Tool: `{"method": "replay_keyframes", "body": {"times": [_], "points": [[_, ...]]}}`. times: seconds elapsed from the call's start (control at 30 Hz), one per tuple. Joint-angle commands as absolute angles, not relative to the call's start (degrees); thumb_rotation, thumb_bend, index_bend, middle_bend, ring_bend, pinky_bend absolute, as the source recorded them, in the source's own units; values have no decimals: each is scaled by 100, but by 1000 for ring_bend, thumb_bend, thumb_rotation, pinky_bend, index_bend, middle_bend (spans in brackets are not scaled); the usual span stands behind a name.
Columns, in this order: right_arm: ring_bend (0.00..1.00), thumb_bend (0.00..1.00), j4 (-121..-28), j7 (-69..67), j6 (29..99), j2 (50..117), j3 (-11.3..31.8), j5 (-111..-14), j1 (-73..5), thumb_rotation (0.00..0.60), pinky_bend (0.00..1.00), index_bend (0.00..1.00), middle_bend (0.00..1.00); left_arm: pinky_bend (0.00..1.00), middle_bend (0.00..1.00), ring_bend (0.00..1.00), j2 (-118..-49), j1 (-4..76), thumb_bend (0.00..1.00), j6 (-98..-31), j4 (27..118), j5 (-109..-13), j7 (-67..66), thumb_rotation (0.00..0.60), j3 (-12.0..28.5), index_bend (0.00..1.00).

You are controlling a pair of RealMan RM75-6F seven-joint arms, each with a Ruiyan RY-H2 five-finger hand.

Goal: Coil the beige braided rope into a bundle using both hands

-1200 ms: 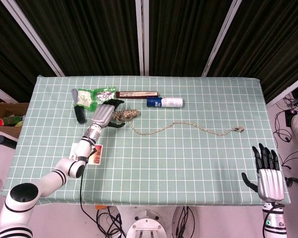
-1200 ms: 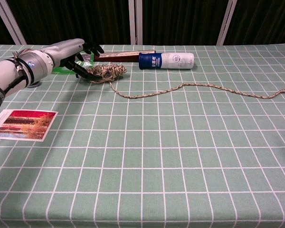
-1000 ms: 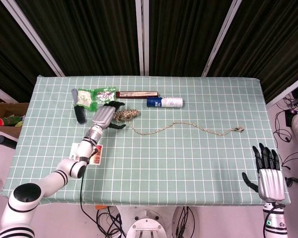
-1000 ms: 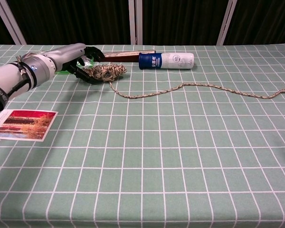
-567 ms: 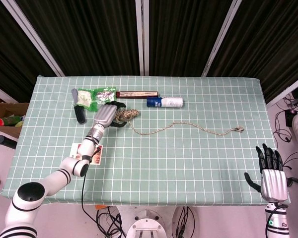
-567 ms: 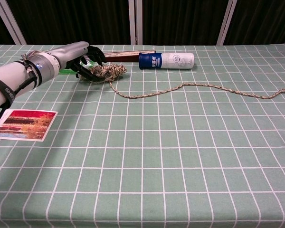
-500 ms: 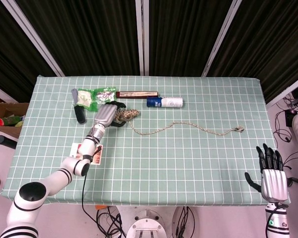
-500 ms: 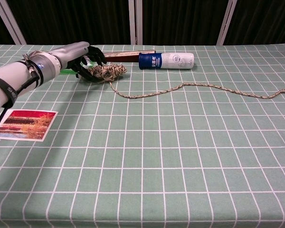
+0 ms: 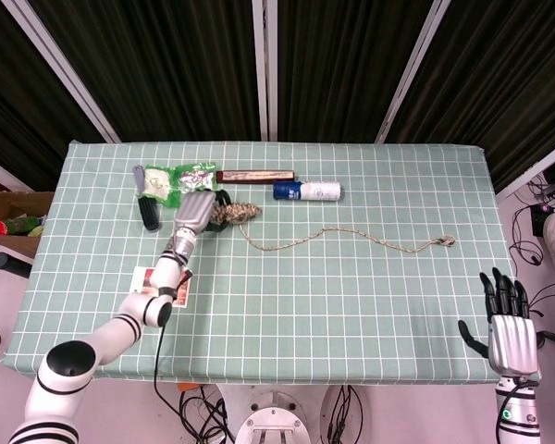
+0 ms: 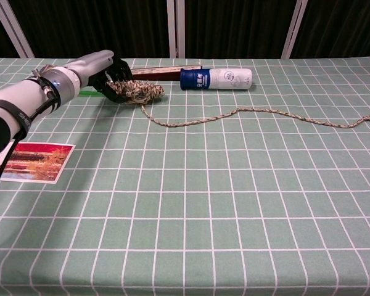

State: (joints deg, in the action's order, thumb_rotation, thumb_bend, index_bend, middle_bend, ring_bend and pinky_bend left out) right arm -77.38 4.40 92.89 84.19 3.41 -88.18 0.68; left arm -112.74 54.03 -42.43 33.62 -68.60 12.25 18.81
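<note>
Now my left hand (image 10: pixel 114 80) grips the bundled end of the rope (image 10: pixel 142 92) near the table's (image 9: pixel 351 296) far edge. Loose rope trails toward the right edge, and my right hand (image 9: pixel 511 324) hangs off the near right corner, fingers spread, holding nothing.

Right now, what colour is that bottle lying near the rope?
The bottle is white with a blue end; clearest in the chest view.

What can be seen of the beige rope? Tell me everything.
The rope is thin, beige and braided, flecked darker. One end is wound into a small bundle at the table's far left, with the left hand closed around it. The rest trails loosely rightward across the green checked cloth, ending in a small knot.
</note>
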Motion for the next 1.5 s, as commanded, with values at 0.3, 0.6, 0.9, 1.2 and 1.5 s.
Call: {"method": "replay_keyframes", "body": {"times": [0.3,0.6,0.9,1.2,1.5], "points": [[0,229,-7748,481,8908,8270,632,-8637,-256,600,0,0,0,560,682,543,-10889,5024,414,-5169,4284,-7377,2136,600,1681,709],[0,263,-7313,202,7507,7998,1173,-8006,-1122,600,0,9,0,579,713,570,-10372,4461,418,-6055,5482,-7903,2508,600,1273,735],[0,272,-6493,760,6110,8171,1452,-7380,-2085,600,0,129,0,576,716,571,-10176,4158,418,-6460,6197,-8089,2371,600,1069,735],[0,278,-5841,1182,5190,8516,1531,-6698,-2642,600,0,270,7,576,716,571,-10154,4159,418,-6344,6413,-8066,2396,600,1073,734],[0,280,-5212,1168,4884,8978,1527,-6326,-2874,600,0,348,10,562,716,571,-10158,4158,419,-6275,6397,-8057,2497,600,1085,730]]}}
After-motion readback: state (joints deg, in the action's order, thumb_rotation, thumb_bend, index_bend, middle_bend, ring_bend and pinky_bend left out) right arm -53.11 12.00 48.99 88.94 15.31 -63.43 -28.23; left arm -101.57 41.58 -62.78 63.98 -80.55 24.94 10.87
